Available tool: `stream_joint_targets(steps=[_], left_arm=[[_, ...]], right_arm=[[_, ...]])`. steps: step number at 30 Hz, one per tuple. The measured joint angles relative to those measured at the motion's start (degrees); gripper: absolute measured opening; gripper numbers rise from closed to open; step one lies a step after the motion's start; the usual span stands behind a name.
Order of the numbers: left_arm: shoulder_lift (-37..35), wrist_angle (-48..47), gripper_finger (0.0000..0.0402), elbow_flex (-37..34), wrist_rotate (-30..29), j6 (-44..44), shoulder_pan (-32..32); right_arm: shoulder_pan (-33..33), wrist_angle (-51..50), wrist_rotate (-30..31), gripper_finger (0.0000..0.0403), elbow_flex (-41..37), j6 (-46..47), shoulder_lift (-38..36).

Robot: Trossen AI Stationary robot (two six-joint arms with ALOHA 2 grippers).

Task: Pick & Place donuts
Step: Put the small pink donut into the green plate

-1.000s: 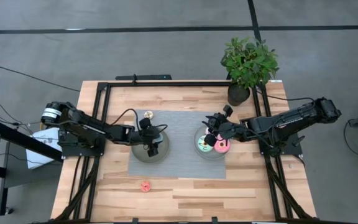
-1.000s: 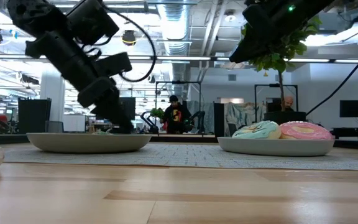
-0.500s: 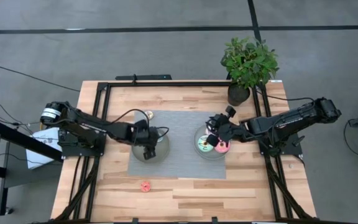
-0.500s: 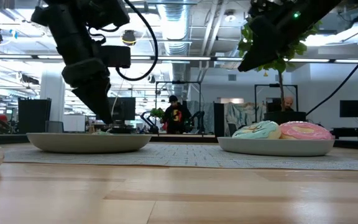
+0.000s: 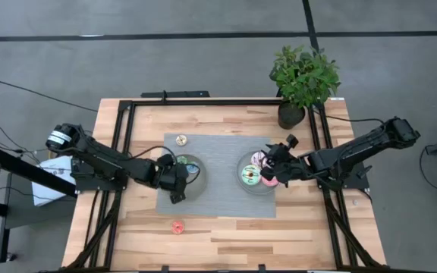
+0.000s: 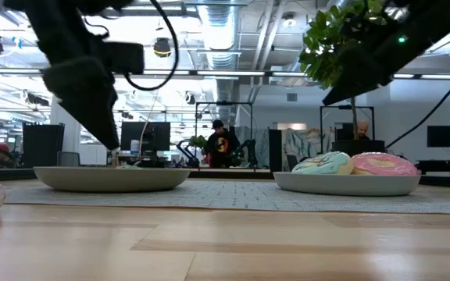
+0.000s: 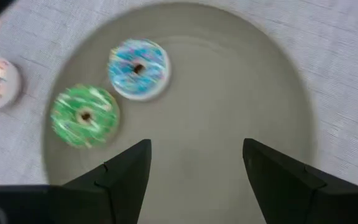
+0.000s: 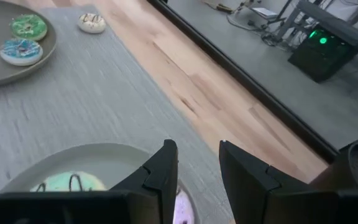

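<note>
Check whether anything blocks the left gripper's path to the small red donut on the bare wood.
Nothing visible does: from the left gripper over the grey plate, only mat and bare wood lie before the red donut.

My left gripper (image 7: 191, 165) hangs low with its fingers spread apart and nothing between them. My right gripper (image 8: 197, 165) reaches inward, fingers narrowly parted, empty.

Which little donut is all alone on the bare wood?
The red donut. It lies on the wood near the table's front edge, off the grey mat and away from both plates.
</note>
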Motion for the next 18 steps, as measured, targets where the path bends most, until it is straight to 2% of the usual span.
stream_joint_targets(steps=[9, 18], left_arm=[[-0.58, -0.31, 0.0248, -0.02, 6.47, -9.17, -10.05], [-0.56, 2.04, 0.0248, -0.02, 10.19, -19.92, -16.31]], right_arm=[[5.48, -0.04, 0.19, 0.0109, -4.81, 4.6, -6.89], [7.62, -0.4, 0.5, 0.0109, -5.0, 4.31, -7.33]])
